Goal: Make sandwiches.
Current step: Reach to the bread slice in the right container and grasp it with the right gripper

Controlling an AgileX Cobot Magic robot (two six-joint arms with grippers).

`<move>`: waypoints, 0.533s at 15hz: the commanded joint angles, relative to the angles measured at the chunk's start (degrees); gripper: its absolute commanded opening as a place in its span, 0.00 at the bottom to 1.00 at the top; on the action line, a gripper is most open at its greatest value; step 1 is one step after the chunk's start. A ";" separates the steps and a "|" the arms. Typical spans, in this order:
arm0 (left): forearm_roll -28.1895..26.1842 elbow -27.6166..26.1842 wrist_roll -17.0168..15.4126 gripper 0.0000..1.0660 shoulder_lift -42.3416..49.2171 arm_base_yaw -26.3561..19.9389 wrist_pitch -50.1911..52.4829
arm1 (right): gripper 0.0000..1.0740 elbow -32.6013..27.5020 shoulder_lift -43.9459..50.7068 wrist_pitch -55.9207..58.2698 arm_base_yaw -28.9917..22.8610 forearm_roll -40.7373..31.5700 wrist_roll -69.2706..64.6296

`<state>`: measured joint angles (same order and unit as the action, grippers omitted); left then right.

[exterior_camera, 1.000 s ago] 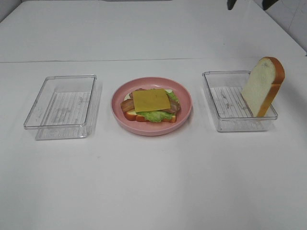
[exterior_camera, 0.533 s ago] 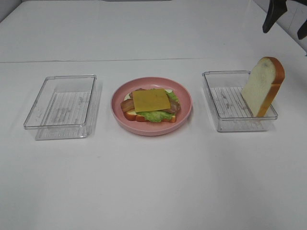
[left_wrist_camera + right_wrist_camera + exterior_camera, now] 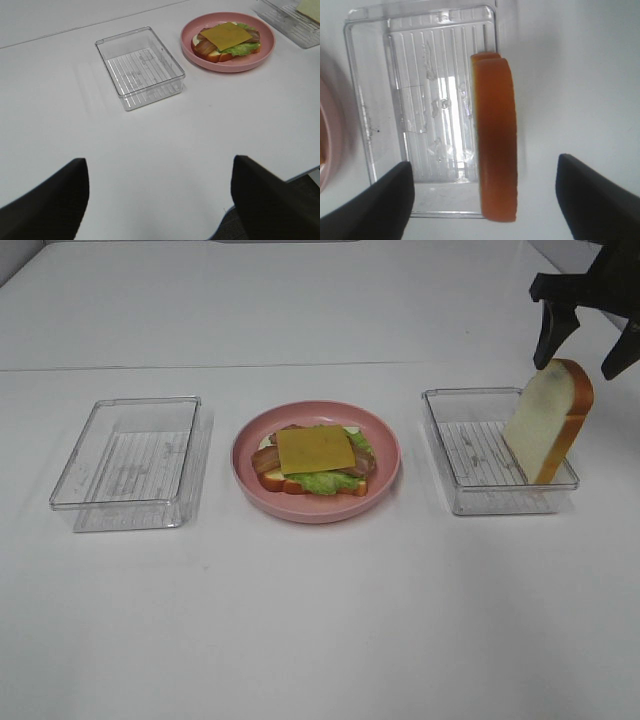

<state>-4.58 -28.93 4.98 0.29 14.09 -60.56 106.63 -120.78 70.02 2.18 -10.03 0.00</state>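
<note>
Black right pincer [image 3: 583, 348] spread wide, pointing down above upright bread slice [image 3: 549, 419]; left pincer [image 3: 159, 197] gaping too.

Right claw [image 3: 586, 348]: matte black, two tapered fingers [image 3: 548, 338]. Left claw [image 3: 159, 200]: same black.

white table [image 3: 300, 620] bears pink plate [image 3: 385, 475], two clear trays [image 3: 125, 465].

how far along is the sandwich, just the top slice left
Nearly. Done: the open stack on the pink plate has bread, lettuce, bacon and cheese on top. In hand: the open right gripper hangs over the last bread slice leaning in the right tray. Left: grasp it, cap the stack.
</note>
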 commanded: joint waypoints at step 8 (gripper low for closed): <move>-0.23 0.29 0.00 0.70 1.32 -0.11 0.57 | 0.43 -0.23 -4.93 0.40 0.46 0.69 0.80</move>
<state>-4.58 -28.93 4.98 0.29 14.09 -60.56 106.63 -125.59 70.02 2.18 -9.68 0.00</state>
